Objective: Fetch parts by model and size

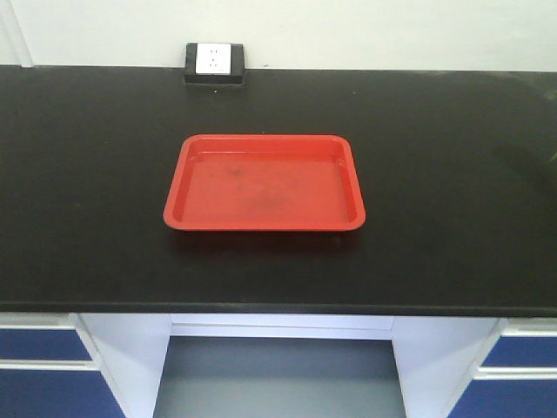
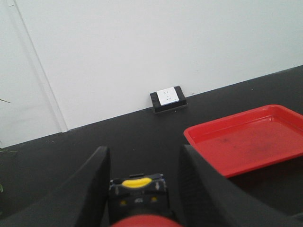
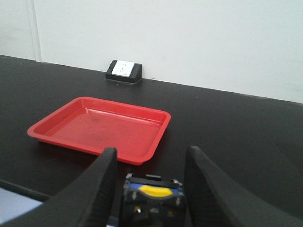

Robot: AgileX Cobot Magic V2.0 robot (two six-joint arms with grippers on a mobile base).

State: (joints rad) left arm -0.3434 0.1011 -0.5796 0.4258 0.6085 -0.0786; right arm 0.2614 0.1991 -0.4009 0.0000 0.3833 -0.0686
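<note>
On the counter, the red tray shows its bare floor. Left gripper pinches a red-capped switch; right gripper, a black-bodied switch.

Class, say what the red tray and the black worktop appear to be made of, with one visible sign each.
Red tray: probably moulded plastic, glossy; rounded raised rim, bright highlights, dull scuffs on its floor. Black worktop: smooth, low-sheen slab, perhaps laminate or resin; faint reflections, no grain.
</note>
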